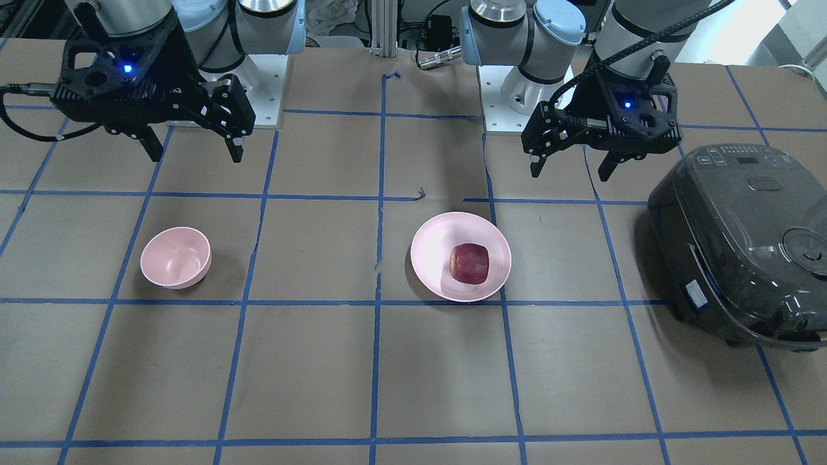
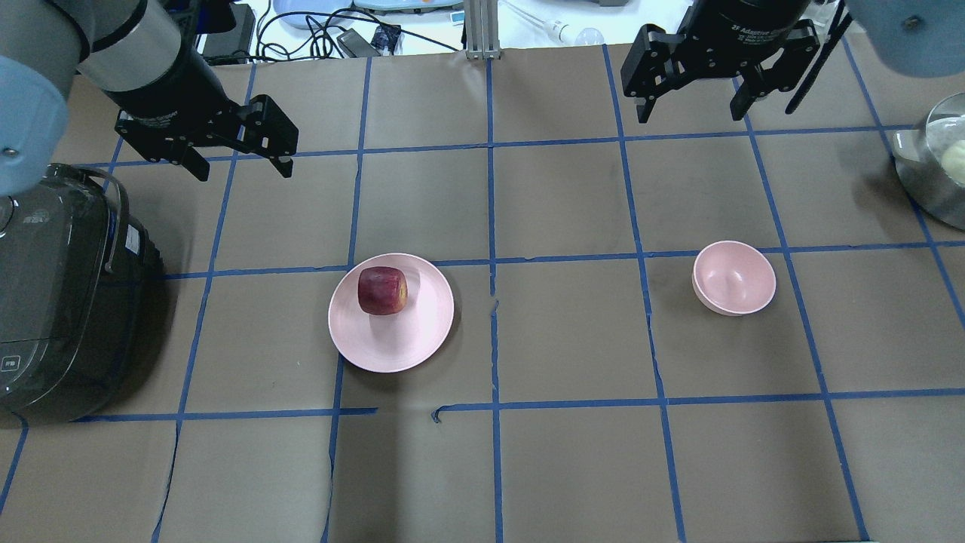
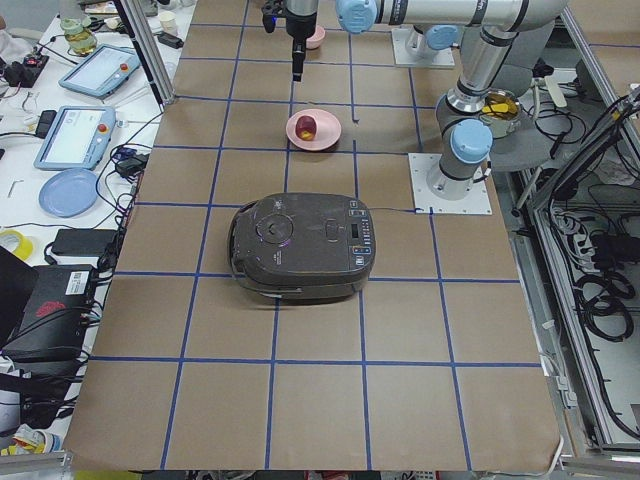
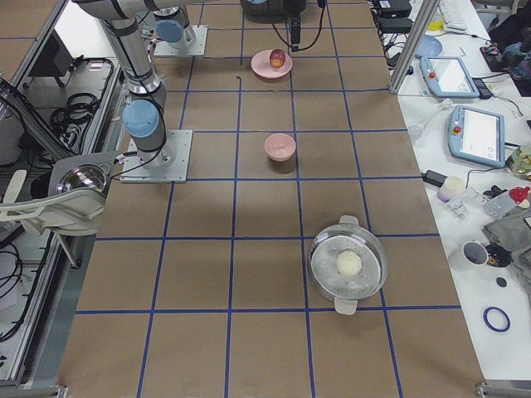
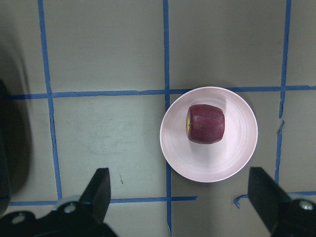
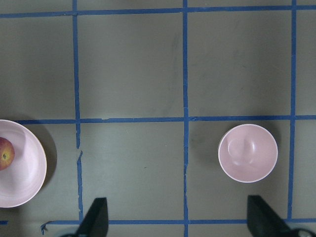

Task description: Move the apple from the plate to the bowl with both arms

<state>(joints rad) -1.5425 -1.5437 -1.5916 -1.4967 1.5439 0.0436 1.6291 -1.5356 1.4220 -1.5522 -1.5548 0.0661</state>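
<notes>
The dark red apple (image 1: 470,263) (image 2: 382,290) lies on the wide pink plate (image 1: 429,252) (image 2: 399,339) near the table's middle. The small pink bowl (image 1: 176,257) (image 2: 733,277) stands empty on the robot's right side. My left gripper (image 1: 570,173) (image 2: 245,172) is open and empty, raised above the table behind the plate. In its wrist view (image 5: 182,202) the apple (image 5: 205,124) sits between the spread fingers. My right gripper (image 1: 197,157) (image 2: 690,115) is open and empty, raised behind the bowl. Its wrist view (image 6: 178,219) shows the bowl (image 6: 248,153).
A dark rice cooker (image 1: 743,245) (image 2: 53,302) stands at the table's end on my left, beside the left arm. A metal pot (image 2: 938,162) (image 4: 348,264) with a pale ball in it stands at the far right end. Blue tape lines grid the brown table.
</notes>
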